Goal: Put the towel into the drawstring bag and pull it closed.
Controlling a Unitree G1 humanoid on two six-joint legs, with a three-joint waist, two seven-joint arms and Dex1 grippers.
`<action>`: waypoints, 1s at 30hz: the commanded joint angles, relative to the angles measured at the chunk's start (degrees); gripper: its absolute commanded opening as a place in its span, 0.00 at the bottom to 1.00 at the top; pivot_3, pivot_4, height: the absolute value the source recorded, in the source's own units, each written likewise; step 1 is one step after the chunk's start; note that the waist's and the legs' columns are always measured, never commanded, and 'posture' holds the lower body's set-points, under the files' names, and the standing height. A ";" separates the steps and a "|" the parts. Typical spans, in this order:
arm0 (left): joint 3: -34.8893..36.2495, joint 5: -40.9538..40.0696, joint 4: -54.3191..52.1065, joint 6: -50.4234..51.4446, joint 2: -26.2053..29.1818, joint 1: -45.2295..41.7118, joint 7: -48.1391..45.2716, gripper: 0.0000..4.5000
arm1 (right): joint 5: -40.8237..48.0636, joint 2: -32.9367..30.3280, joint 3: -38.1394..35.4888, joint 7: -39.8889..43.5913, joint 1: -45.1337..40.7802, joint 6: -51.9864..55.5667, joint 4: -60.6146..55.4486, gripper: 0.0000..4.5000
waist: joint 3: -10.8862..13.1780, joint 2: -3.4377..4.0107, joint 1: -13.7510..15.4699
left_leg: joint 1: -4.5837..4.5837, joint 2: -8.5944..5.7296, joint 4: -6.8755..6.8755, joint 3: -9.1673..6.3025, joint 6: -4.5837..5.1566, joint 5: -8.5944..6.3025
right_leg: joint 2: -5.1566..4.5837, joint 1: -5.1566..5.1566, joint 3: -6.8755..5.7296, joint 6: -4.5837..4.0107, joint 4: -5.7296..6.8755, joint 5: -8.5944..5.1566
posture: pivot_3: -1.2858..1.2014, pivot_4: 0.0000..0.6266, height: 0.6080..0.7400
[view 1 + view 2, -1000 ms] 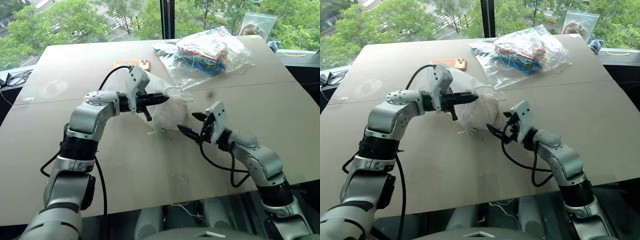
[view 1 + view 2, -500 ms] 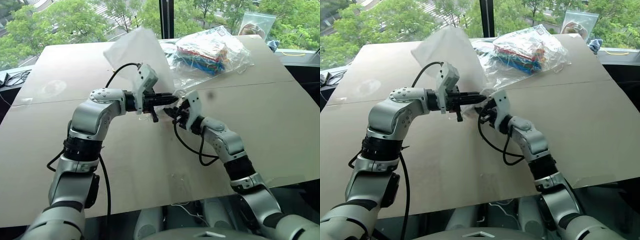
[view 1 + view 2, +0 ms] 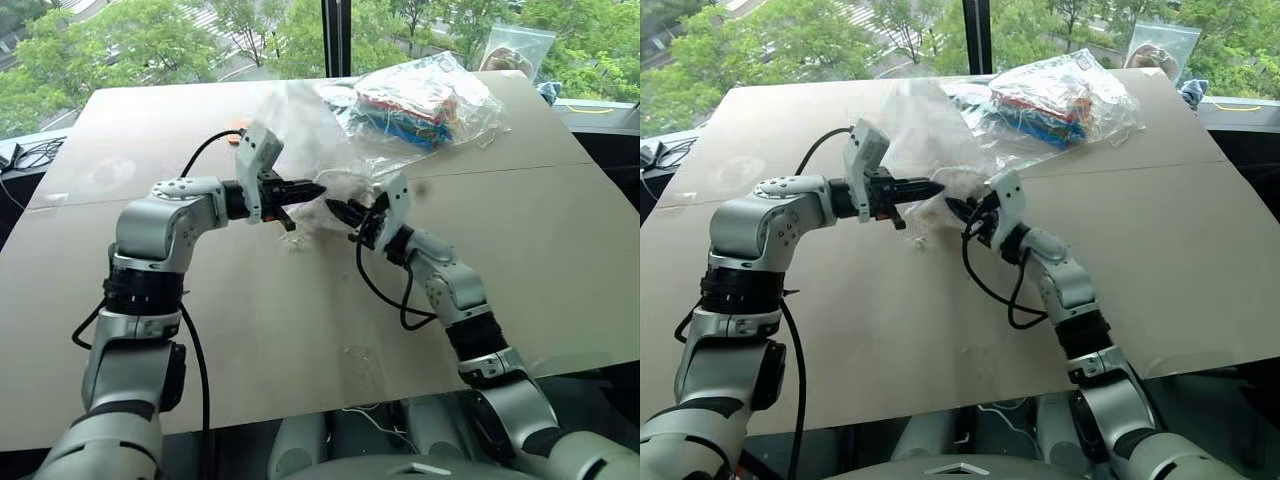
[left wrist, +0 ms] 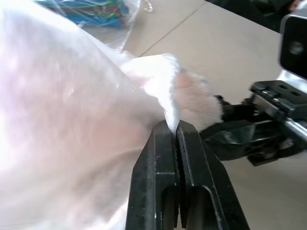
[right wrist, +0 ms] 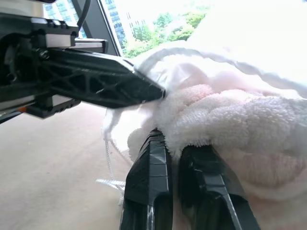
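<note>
Black fingers (image 4: 178, 139) of the left gripper (image 3: 312, 187) are pressed together on the gathered rim of the drawstring bag (image 4: 72, 120), held up over the brown table (image 3: 300, 330). Facing it tip to tip, the right gripper (image 3: 338, 210) has its fingers nearly together; they pinch the towel (image 5: 230, 120). Most of the towel is veiled by the bag's translucent fabric, which blurs against a clear plastic bag (image 3: 420, 100) behind
</note>
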 commanded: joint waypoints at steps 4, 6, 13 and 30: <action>2.09 -13.50 -9.94 17.83 4.00 1.39 -6.55 0.00 | -0.55 0.68 0.00 0.87 -1.14 -2.91 -0.35 0.02 | 0.00 0.00 -0.60 | 0.02 0.01 -0.01 0.06 -0.04 0.02 | 0.01 -0.01 0.09 0.00 0.00 0.00 | 0.52 0.24 1.00; 2.61 -16.86 -12.22 21.47 4.66 2.16 -7.50 0.00 | -1.21 1.40 0.42 1.51 -2.04 -4.40 3.25 0.02 | 0.00 0.00 -0.47 | 0.03 0.03 -0.03 0.06 -0.05 0.03 | 0.01 -0.03 0.10 0.00 0.01 0.00 | 0.52 0.24 1.00; 3.93 -19.06 -14.38 22.66 5.36 4.24 -5.28 0.00 | -0.97 4.81 -0.23 5.43 -5.19 -10.70 12.53 0.02 | 0.01 -0.01 -0.36 | 0.07 0.02 -0.02 0.04 -0.04 0.02 | 0.01 0.00 0.09 0.00 0.04 0.00 | 0.52 0.24 1.00; -2.98 -0.33 -2.73 -13.89 10.39 13.02 -16.72 0.00 | -3.61 -17.72 3.74 8.47 13.75 6.79 -25.80 0.74 | 0.01 -0.03 0.41 | 0.07 0.00 -0.02 0.12 0.00 -0.01 | -0.02 -0.02 0.08 -0.02 0.01 -0.01 | 0.52 0.24 1.00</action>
